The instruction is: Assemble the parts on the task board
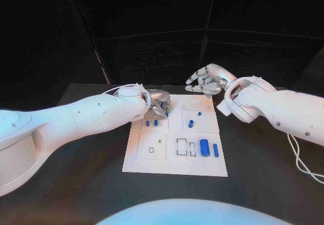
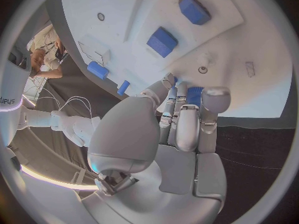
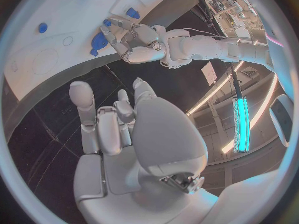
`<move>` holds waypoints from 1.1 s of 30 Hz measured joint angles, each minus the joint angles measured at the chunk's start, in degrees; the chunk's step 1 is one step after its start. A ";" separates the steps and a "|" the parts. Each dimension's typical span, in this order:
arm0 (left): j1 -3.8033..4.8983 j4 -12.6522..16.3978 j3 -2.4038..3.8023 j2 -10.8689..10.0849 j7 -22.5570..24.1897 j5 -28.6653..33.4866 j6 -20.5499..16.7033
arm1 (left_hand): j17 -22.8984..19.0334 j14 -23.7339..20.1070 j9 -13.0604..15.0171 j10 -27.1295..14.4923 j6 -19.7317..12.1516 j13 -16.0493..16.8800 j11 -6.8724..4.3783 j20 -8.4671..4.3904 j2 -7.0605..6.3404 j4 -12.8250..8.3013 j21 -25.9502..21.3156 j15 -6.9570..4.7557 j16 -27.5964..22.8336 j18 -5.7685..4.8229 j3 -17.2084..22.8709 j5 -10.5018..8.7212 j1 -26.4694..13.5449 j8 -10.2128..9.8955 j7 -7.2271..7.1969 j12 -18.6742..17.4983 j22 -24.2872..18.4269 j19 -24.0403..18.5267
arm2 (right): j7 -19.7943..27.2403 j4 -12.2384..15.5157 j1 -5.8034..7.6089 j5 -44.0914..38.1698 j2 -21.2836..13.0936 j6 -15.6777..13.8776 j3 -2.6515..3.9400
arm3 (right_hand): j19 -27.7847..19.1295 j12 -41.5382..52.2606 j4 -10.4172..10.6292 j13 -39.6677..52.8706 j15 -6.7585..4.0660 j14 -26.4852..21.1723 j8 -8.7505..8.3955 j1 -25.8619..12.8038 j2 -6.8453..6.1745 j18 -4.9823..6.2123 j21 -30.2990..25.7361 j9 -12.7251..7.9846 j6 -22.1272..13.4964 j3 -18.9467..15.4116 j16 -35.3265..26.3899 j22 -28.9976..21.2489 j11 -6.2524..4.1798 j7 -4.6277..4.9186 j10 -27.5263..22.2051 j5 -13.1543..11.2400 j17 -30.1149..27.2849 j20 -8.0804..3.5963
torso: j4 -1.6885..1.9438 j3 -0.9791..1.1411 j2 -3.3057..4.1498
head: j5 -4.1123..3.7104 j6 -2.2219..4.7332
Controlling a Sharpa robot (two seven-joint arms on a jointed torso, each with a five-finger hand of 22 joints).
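The left hand (image 2: 177, 119), nearest the left wrist camera, is seen lowered onto the far-left part of the task board (image 1: 202, 166), with its fingers (image 2: 215, 102) drawn together around a small blue part (image 2: 194, 95); the part appears to be pinched at the fingertips, though most of it is hidden. Just beyond the fingers, two blue block parts (image 2: 163, 41) stand in the board, and a blue cylinder (image 2: 97, 69) lies further off. In the head view, a larger blue cylinder (image 1: 204, 148) and a slim blue pin (image 1: 215, 150) are found at the near-right part of the board, with a short blue peg (image 1: 191, 124) near its middle. The right hand (image 1: 206, 80) is held above the table (image 1: 256, 187) just past the board's far edge, fingers loosely curled and nothing in them. The parts are judged to be light, rigid and smooth, so slipping is likely. Each should be taken across its short sides near mid-length, with light pressure. The board is judged stiff and flat.
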 measured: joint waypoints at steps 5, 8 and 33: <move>0.04 -0.15 0.04 0.17 -0.04 -0.02 0.42 | -0.03 0.00 -0.02 0.00 0.00 -0.06 0.00 0.00 0.00 -0.08 0.08 0.00 0.00 0.00 0.08 0.00 0.00 0.00 0.00 0.00 0.07 0.00 | 0.00 0.00 0.00 -0.01 0.00 0.00 0.00 | 0.00 0.00 0.17 0.00 0.00 0.00 0.00 0.30 -0.30 0.00 0.00 0.00 0.00 0.17 0.00 0.00 0.00 0.00 0.00 0.00 0.00 0.00 | 0.00 0.00 -0.01 | -0.05 -0.08; 0.07 -0.25 0.06 0.24 -0.04 -0.02 0.59 | -0.04 0.00 -0.07 0.00 0.00 -0.12 0.00 0.00 0.00 -0.18 0.22 0.00 0.00 0.01 0.18 0.00 0.00 0.00 0.00 -0.14 0.13 0.00 | 0.00 0.00 0.00 -0.01 0.00 0.00 0.00 | 0.00 0.00 0.17 0.00 0.00 0.00 0.00 0.30 -0.30 0.00 0.00 0.00 0.00 0.17 0.00 0.00 0.00 0.00 0.00 0.00 0.00 0.00 | 0.00 0.00 -0.01 | -0.05 -0.08; 0.05 -0.89 0.12 0.78 -0.39 -0.05 0.99 | -0.48 0.20 -0.48 3.07 2.42 -0.45 -0.26 -0.02 -0.09 -0.89 1.12 -0.20 0.23 0.01 4.75 0.00 -0.09 -0.68 0.08 -1.48 1.49 0.02 | 0.01 0.01 0.00 -0.01 0.11 0.01 0.00 | 0.00 0.00 0.17 0.08 0.00 0.00 0.00 0.53 -0.08 0.00 0.00 0.00 0.00 0.17 0.00 0.00 0.00 0.00 0.00 0.00 0.05 0.00 | 0.00 0.01 0.00 | -0.32 -0.04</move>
